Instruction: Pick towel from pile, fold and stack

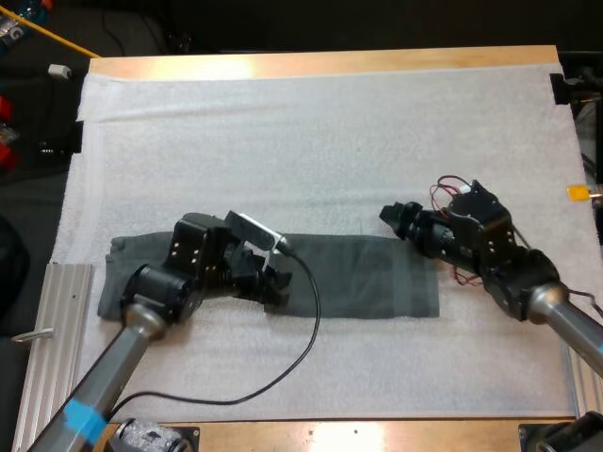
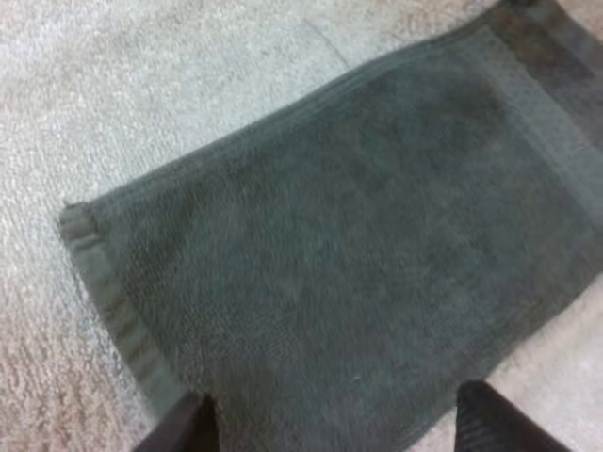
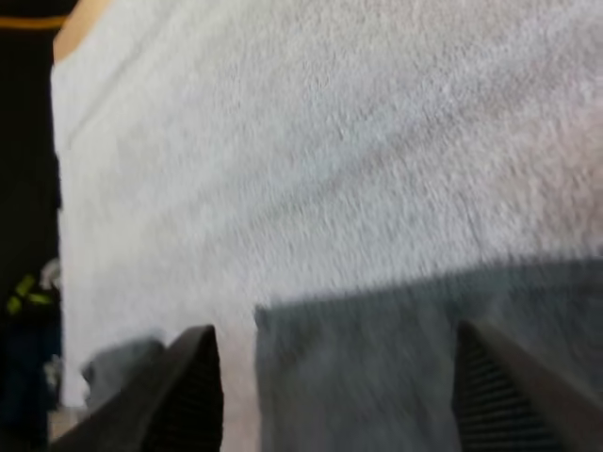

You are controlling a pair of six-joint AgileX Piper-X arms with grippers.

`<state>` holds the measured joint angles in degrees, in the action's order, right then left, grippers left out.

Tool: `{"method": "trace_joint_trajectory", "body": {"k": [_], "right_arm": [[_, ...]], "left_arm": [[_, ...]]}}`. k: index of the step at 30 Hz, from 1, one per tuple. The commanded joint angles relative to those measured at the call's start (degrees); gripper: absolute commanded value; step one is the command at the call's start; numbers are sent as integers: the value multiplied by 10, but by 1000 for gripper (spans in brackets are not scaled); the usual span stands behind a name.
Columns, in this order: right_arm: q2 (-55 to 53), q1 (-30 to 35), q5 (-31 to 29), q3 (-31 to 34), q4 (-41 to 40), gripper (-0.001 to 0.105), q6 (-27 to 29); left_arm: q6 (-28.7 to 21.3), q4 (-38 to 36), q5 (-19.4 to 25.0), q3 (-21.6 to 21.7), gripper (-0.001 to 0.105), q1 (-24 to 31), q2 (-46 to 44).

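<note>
Seemingly midway. Left gripper (image 1: 271,281): fingers wide apart, holding nothing, over 9 o'clock half of dark grey-green terry towel (image 1: 367,278). Towel lies flat as short rectangle on 6 o'clock side of white fuzzy mat (image 1: 311,141), separate dark cloth at its 9 o'clock. Right gripper (image 1: 392,217): fingers wide, empty, at towel's 1 o'clock corner. Judged done: towel picked, spread out. Left: crosswise folds, stacking.

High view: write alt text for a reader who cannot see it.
Beside another dark cloth on its left, a dark grey-green towel lies flat as a short rectangle on the white mat. The left gripper is over its left half, and the right gripper is at its far edge near the right end.
</note>
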<state>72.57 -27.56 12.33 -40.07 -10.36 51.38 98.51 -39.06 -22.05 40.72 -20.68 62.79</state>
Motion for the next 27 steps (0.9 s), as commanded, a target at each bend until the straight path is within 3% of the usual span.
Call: {"method": "trace_joint_trajectory", "body": {"k": [1, 7, 19, 25, 27], "right_arm": [[-18, -1, -1, -4, -28, 54, 27], [-99, -1, -33, -4, -159, 54, 106], [-273, -1, -75, -4, -384, 54, 241], [-337, -1, -75, -4, -456, 54, 260], [-355, -1, -75, -4, -470, 54, 260]], "left_arm": [[4, -10, -1, 3, 52, 0, -17], [43, -46, -2, 3, 52, 0, -102], [132, -155, -59, 3, 53, 0, -280], [162, -200, -100, 3, 69, 0, -349], [162, -227, -100, 3, 70, 0, -366]]}}
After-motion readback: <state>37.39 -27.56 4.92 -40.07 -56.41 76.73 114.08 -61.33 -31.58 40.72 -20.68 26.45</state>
